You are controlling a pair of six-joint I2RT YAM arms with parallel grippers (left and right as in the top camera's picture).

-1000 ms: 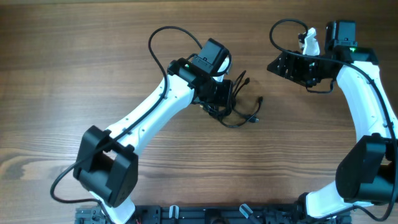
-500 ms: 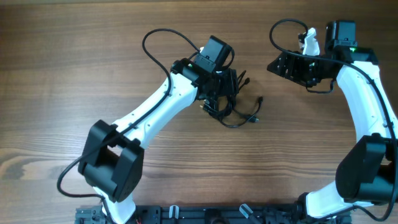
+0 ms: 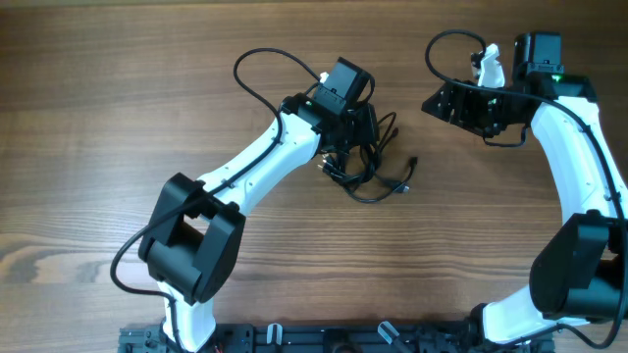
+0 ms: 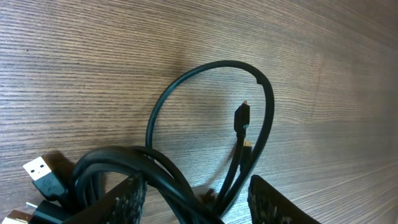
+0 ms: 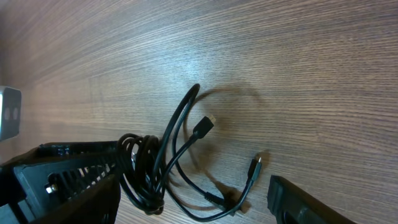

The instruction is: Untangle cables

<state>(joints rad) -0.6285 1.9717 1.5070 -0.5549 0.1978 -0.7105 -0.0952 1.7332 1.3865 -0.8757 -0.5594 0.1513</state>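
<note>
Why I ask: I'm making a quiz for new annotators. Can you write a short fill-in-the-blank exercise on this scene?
1. The cables lie tangled on a table made of ____.
2. The arm reaching over the cables is the robot's ____ one.
3. The right gripper stays apart from the cables, its jaws standing ____.

Missing words: wood; left; open.

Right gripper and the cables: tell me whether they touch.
Apart. The overhead view shows bare wood between the right gripper and the nearest strand of the cables.
</note>
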